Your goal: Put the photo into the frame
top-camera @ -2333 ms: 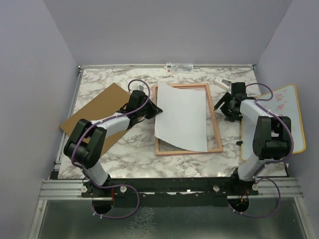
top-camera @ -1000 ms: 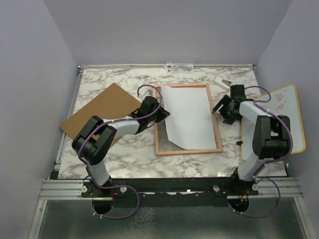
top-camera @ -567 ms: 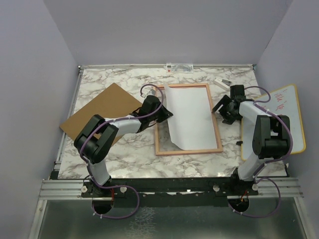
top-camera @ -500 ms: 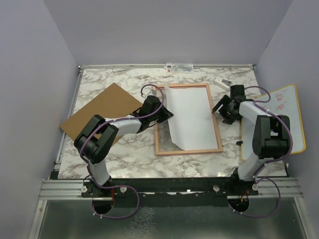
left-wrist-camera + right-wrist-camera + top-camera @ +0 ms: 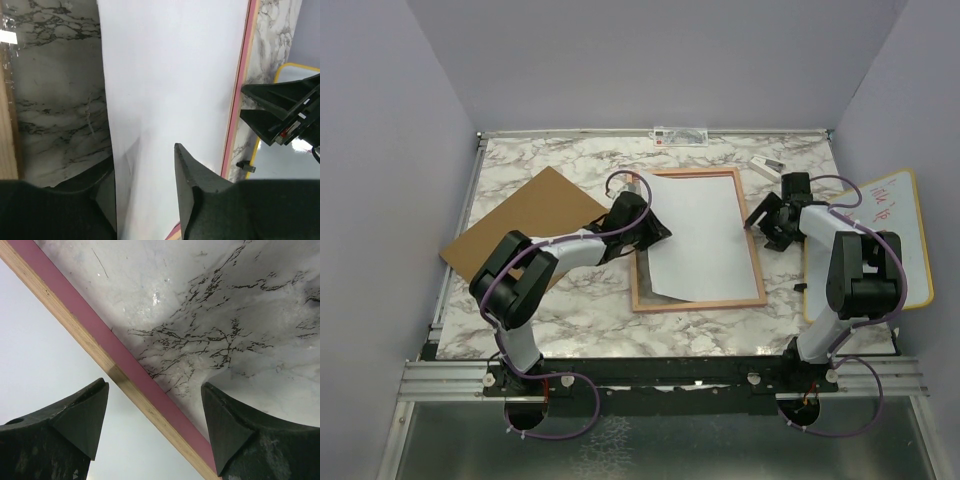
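The photo [image 5: 705, 235] lies white back up inside the frame [image 5: 695, 304], its left edge stopping short of the frame's left rail. No picture side shows. My left gripper [image 5: 655, 228] is at that left edge. In the left wrist view its jaws [image 5: 145, 185] stand apart, one finger [image 5: 192, 185] above the sheet [image 5: 170, 75] and the other partly hidden under its edge. My right gripper [image 5: 767, 222] is open at the frame's right rail. In the right wrist view the pink and wood rail [image 5: 125, 375] runs between its spread fingers [image 5: 155, 425].
A brown backing board [image 5: 520, 225] lies at the left. A yellow-edged whiteboard [image 5: 910, 240] with red writing leans at the right. A small white object [image 5: 767, 165] lies at the back right. A small black piece [image 5: 800, 288] sits by the whiteboard's edge.
The photo, earlier raised and curled at its left side, has come down and spread flatter over the frame. My left gripper has shifted right with it. The right arm has hardly moved.
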